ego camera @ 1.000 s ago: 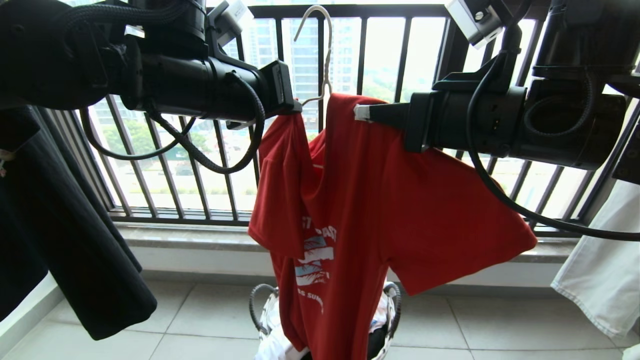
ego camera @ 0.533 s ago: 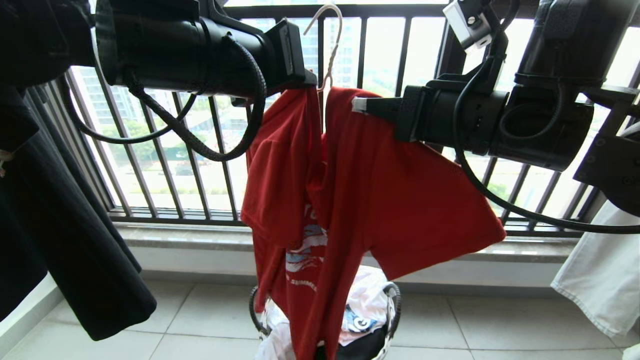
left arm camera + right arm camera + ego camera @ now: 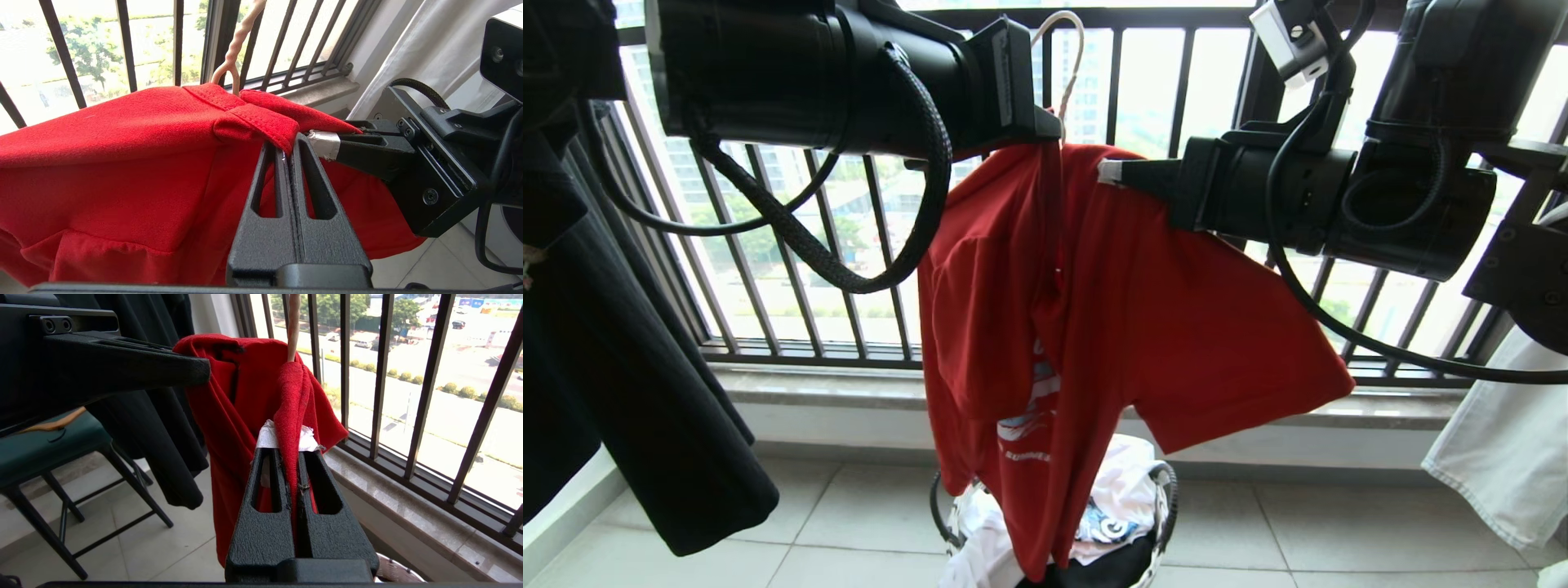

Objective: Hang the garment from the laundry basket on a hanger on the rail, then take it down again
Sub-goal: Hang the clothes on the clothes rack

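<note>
Both pairs of fingers are clenched on red cloth. In the head view the left gripper (image 3: 1045, 135) pinches the neckline of the garment (image 3: 1111, 327) from the left, and the right gripper (image 3: 1107, 171) pinches it from the right, the two tips close together at the top of the shirt. The garment hangs between them, one sleeve spread out to the right, its hem reaching down into the laundry basket (image 3: 1168, 506), which stands on the tiled floor below with white printed clothes (image 3: 1123, 498) in it. The hanger (image 3: 1072, 49) rises from the collar, its curved hook up before the window railing (image 3: 1176, 82). A black shirt (image 3: 645, 392) hangs at the left, and white fabric (image 3: 1503, 457) hangs at the right.

In the left wrist view the left gripper (image 3: 289, 152) bites the folded collar edge of the garment (image 3: 122, 163); the hanger's (image 3: 235, 53) twisted neck stands just beyond, and the right gripper (image 3: 322, 143) meets the cloth from the side.

In the right wrist view the right gripper (image 3: 289, 451) clamps a fold of the garment (image 3: 245, 400) beneath the hanger (image 3: 293, 326), the left gripper (image 3: 204, 371) touching its far shoulder. A chair (image 3: 49, 449) stands behind.
</note>
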`<state>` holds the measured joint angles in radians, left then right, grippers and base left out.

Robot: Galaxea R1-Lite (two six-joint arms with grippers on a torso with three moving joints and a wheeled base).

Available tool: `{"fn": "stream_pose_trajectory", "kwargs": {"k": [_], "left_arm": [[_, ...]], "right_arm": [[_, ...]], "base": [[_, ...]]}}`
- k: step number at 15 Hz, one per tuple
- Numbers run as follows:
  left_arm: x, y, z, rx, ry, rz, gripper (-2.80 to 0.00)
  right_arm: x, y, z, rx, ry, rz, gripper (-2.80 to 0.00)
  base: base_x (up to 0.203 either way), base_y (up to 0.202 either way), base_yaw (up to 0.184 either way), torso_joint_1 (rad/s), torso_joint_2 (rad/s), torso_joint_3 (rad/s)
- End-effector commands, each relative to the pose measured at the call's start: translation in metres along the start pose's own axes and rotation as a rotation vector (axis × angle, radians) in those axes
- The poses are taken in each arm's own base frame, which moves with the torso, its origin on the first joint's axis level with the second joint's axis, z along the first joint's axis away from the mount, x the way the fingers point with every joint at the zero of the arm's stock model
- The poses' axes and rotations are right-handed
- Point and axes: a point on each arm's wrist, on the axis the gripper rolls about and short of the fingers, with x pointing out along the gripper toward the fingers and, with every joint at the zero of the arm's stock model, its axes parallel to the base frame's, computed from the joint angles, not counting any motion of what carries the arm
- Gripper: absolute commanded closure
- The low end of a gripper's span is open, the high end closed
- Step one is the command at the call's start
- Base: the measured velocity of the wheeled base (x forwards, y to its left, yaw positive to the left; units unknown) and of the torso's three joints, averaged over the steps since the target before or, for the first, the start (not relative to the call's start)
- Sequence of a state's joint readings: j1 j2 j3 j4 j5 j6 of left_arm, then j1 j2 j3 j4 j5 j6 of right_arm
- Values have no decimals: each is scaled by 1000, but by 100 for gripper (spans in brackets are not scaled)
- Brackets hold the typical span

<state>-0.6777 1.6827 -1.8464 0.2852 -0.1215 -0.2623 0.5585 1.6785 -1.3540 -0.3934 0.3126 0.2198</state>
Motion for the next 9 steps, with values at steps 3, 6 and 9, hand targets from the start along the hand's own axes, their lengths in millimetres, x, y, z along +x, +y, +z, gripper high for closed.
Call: {"fn": "stream_pose_trajectory", "kwargs": {"k": [3, 6, 9], "left_arm": [[-10, -1, -8, 23, 86, 13, 0], [-11, -3, -9, 25, 93, 11, 0], [-17, 2, 0, 59, 53, 65, 0]], "right_arm": [[-4, -1, 7, -8, -23, -5, 0], [-5, -2, 8, -9, -26, -10, 0], [-6, -4, 8, -12, -26, -19, 0]], "base": [[0, 0, 0, 0, 0, 0], [0, 0, 0, 0, 0, 0], [0, 0, 0, 0, 0, 0]]}}
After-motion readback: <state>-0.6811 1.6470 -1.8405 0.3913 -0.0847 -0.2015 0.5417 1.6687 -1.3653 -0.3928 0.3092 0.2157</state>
